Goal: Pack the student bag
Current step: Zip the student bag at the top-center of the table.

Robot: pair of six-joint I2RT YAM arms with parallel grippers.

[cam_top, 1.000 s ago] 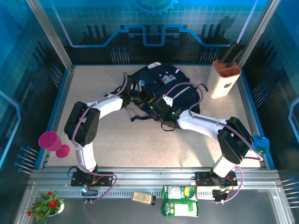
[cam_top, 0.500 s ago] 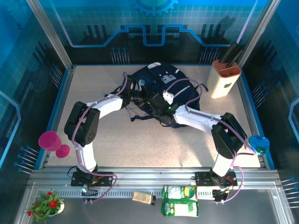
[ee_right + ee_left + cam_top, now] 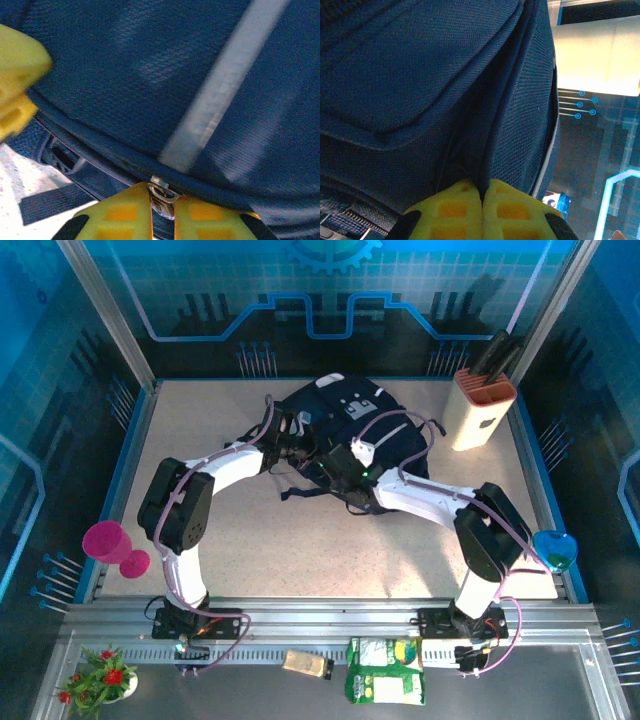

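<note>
The left claw (image 3: 482,194) pinches a fold of the student bag (image 3: 330,400); the right claw (image 3: 162,210) nips its zipper pull (image 3: 161,189).

No print is legible on the student bag (image 3: 330,400) or green packets (image 3: 385,672).

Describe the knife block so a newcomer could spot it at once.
Look at the speckled table, far right corner, just right of the navy backpack. The knife block stands there upright. It is a cream box with an orange top and dark handles sticking out, unlike the dark soft backpack beside it.
</note>
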